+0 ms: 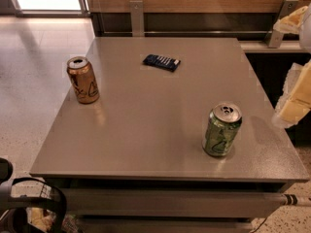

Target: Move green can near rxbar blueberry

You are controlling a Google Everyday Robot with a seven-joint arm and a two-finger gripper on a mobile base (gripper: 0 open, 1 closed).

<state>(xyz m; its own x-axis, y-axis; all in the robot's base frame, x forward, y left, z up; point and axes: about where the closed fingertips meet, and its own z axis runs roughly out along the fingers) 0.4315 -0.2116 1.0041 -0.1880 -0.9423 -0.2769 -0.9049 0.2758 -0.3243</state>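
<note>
The green can (221, 129) stands upright on the grey table (146, 125), near its front right corner. The rxbar blueberry (162, 62), a flat dark navy bar, lies at the table's far middle, well apart from the can. My gripper (294, 96) shows as pale yellowish parts at the right edge of the view. It is beyond the table's right side, to the right of the green can and a little above it, and it touches nothing.
A copper-orange can (83, 80) stands upright near the table's left edge. A wood-panelled wall with metal brackets (136, 16) runs behind the table. A speckled floor (29, 81) lies to the left. Dark cables and part of the base (29, 208) show at the bottom left.
</note>
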